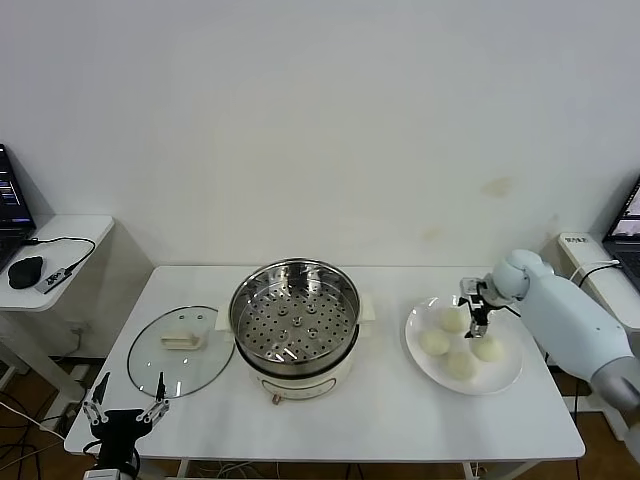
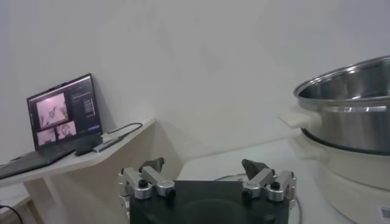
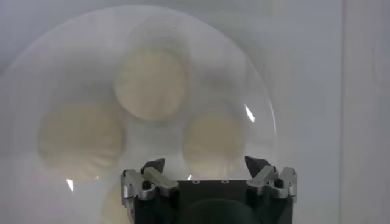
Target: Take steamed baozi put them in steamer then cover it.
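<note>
On the side desk point(image 1: 60, 235) at far left lie a laptop point(image 1: 12, 205), one black mouse point(image 1: 25, 271) and a cable. The left pincer point(image 1: 124, 410) hangs at the table's point(image 1: 400, 420) front left corner, fingers apart and empty. Just behind it the one cover point(image 1: 180, 350) lies flat on the table, handle up, beside the steamer point(image 1: 294, 325). The steamer stands mid-table, uncovered, its one perforated tray bare, the knob facing front. To its right sits one white plate point(image 1: 505, 375) carrying four baozi point(image 1: 434, 342), close together. The right pincer point(image 1: 476, 308) hovers over them, fingers apart, holding nothing; the right wrist view looks straight down on the plate between its fingertips. At far right a white box point(image 1: 578, 250) and a second laptop point(image 1: 628, 220) stand off the table. No writing can be read.
</note>
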You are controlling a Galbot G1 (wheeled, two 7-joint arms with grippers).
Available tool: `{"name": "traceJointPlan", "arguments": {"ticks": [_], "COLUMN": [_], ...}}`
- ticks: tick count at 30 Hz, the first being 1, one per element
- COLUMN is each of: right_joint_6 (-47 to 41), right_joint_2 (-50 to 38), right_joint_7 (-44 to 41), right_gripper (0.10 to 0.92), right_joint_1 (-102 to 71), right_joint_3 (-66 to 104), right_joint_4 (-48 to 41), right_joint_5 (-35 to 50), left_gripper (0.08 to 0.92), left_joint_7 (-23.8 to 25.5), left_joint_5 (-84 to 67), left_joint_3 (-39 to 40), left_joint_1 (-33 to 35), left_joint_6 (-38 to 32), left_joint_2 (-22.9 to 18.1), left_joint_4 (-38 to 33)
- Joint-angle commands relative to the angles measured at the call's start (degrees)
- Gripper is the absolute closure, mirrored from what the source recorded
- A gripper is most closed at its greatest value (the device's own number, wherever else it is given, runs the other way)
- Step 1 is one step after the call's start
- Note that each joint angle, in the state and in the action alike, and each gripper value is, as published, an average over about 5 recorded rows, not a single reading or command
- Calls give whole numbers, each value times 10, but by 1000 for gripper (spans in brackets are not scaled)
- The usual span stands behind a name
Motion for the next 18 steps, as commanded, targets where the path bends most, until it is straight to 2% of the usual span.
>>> {"name": "traceJointPlan", "arguments": {"ticks": [1,18], "right_joint_6": [3,2], "right_joint_2": [22,24], "right_joint_7": [6,-5], "right_gripper": [221,413], "right_joint_1": [7,5], "right_joint_3": [-5,-5], "right_joint_4": [-30,-36], "right_joint_5": [-10,-20], "left_gripper": [177,177], "left_joint_7": [0,-1], "left_joint_5": [0,0], "left_joint_3": [0,-1], "left_joint_1": [0,-3], "left_joint_6": [0,-1], "left_joint_2": [0,0], "left_joint_4": [0,3]}}
